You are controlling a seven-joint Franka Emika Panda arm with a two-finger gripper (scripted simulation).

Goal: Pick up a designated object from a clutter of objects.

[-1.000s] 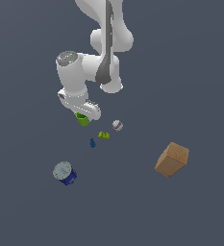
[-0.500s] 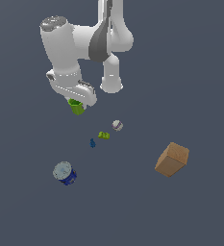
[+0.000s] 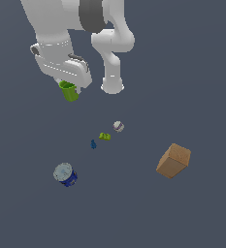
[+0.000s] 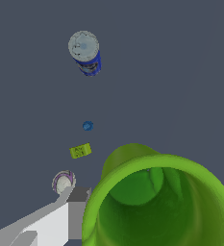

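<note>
Well above the floor, at the exterior view's left, we note the gripper (image 3: 69, 87) clamped on the green cup (image 3: 69, 91), lifted higher than a half-second ago; the ball (image 3: 118, 126), yellow-green piece (image 3: 104, 136), blue can (image 3: 65, 174) and box (image 3: 173, 161) lie unmoved.

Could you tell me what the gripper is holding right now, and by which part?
The gripper holds the small green cup, apparently by its rim; the exact contact is hidden.

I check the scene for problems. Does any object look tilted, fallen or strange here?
The tan box rests flat on the floor. The blue can stands upright. The green cup hangs about upright in the gripper, off the floor. Nothing looks spilled or broken.
</note>
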